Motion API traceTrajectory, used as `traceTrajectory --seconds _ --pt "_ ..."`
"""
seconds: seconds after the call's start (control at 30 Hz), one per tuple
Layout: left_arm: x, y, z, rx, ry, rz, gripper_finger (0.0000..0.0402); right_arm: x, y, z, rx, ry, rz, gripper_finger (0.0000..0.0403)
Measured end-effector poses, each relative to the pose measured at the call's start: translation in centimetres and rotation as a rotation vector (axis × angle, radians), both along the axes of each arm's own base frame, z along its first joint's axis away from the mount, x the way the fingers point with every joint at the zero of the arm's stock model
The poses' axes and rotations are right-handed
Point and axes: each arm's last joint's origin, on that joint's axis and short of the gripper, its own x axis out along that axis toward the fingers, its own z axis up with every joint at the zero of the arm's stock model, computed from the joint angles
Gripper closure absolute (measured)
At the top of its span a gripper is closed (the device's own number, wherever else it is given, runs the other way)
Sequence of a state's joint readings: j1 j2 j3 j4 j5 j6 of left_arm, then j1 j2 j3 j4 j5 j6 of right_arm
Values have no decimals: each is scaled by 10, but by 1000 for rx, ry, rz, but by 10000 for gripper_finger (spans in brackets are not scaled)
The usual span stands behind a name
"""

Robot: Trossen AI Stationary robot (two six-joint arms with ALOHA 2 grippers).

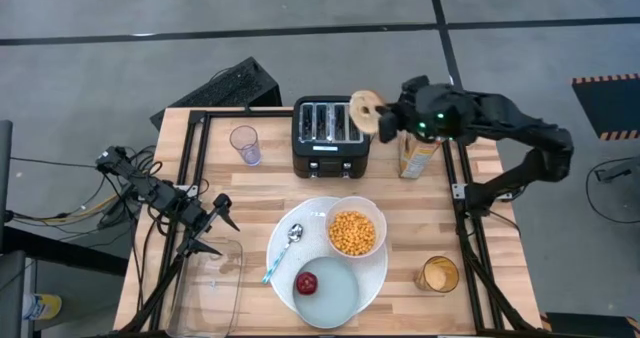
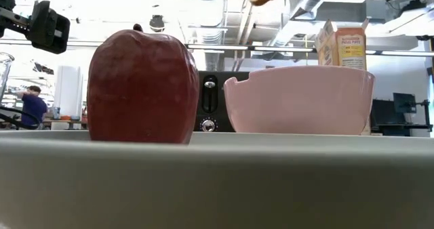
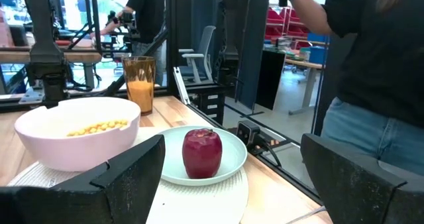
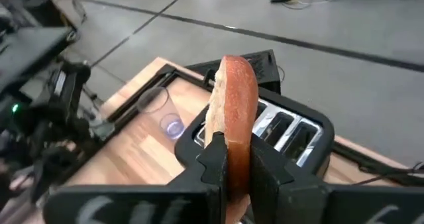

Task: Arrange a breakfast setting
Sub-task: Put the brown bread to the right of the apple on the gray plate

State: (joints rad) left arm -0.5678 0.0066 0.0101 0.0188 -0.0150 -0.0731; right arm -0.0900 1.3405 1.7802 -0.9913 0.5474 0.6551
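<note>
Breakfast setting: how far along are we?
Done: bowl of cereal, spoon and apple on the small plate, all on the large plate. In hand: right hand shut on the bagel above the toaster. Left: placing the bagel. Left hand waits open.

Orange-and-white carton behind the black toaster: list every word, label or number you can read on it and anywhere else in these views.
Orange-and-white carton: printed lines on its front, too blurred to read.
Black metal toaster: a pale label strip on its front, too small to read.
Clear plastic cup with a purple tint: no legible marking.
No readable text, brand, number or sign in any view.
</note>
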Motion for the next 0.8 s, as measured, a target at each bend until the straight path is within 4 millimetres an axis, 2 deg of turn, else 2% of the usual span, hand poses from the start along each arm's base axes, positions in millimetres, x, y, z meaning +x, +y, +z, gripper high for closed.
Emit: traceTrajectory --seconds 0.27,0.57,0.8 --pt "0 0 0 0 0 0 62 -20 24 10 29 -19 223 343" --pt "0 0 0 0 0 0 62 -11 52 27 -66 -146 672 343" --pt "0 0 0 0 0 0 62 -13 54 30 -111 -164 896 343"
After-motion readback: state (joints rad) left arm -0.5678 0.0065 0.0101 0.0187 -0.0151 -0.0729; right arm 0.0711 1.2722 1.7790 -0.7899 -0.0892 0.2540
